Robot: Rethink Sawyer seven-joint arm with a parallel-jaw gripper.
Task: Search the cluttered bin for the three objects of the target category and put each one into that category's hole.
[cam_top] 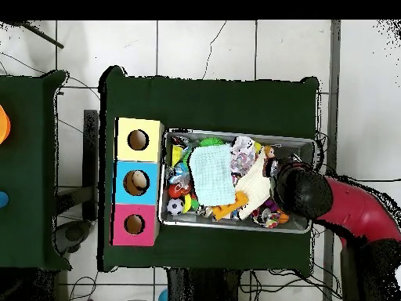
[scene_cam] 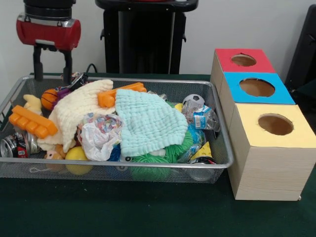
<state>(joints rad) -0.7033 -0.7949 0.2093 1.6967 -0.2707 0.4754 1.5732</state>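
Plush toys are mostly hiding under cloths in the wire basket (scene_cam: 217,163); one tan toy (scene_cam: 52,155) is peeking out at its front corner. The gripper (scene_cam: 52,66), its two fingers spread and empty, is hovering over the far corner, searching. Next, it needs to uncover a toy for the blue hole.

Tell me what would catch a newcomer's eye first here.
First, the wire basket in the middle of the green table, heaped with toys, with a mint cloth and a cream cloth draped over the pile. Next, beside the basket, the row of three wooden boxes with round holes, topped red, blue and yellow. The gripper hangs over the basket's far corner, away from the boxes.
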